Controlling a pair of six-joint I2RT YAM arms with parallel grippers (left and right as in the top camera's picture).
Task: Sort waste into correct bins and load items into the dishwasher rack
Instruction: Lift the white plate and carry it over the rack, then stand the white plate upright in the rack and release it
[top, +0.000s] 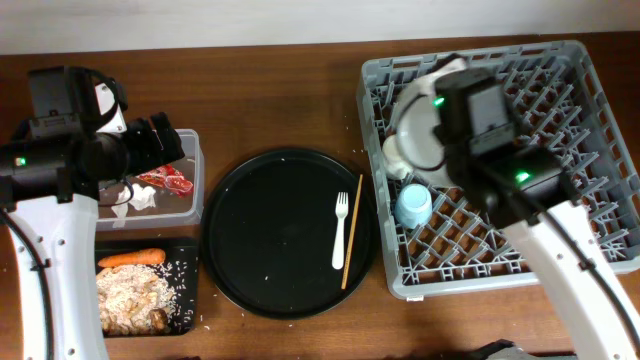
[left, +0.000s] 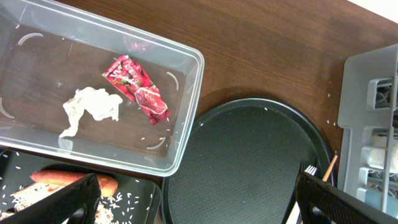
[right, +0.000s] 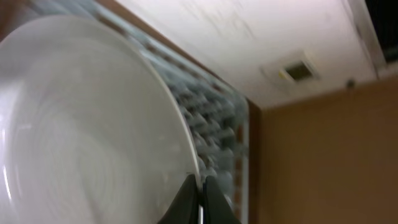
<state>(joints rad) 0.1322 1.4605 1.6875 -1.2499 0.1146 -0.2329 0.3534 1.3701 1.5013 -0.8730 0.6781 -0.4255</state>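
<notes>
Firstly, at the far left the left tool (top: 150, 140) hangs released, its jaws spread wide, above the clear tub (top: 192, 195) and holding nothing. The left wrist view looks down at a slant, with that tub at its upper left. Inside lie the red snack wrapper (left: 137, 89) and the crumpled white tissue (left: 93, 106), just beside each other, so the dry rubbish looks sorted. In front of the tub sits the shallow black tray (top: 188, 305), which takes the food waste: the carrot (top: 130, 258) lies along its far edge and the rice scraps (top: 130, 295) are heaped below it. Mid-counter, the round black tray (top: 270, 230) carries only the white fork (top: 340, 230) and the chopsticks (top: 352, 232), lying nearly parallel at its right side, apart from a few crumbs. These two are probably what is left to load. Further right is the dishwasher rack (top: 600, 120), with the light blue cup (top: 414, 205) among the pegs near the rack's left wall. Over the rack's left half the right tool (right: 200, 196) is clenched on the rim of the pale round plate (top: 418, 125). The edge grip holds the plate on end, presumably so that it can slot upright between the pegs. Whether it touches the rack yet, I cannot tell.
</notes>
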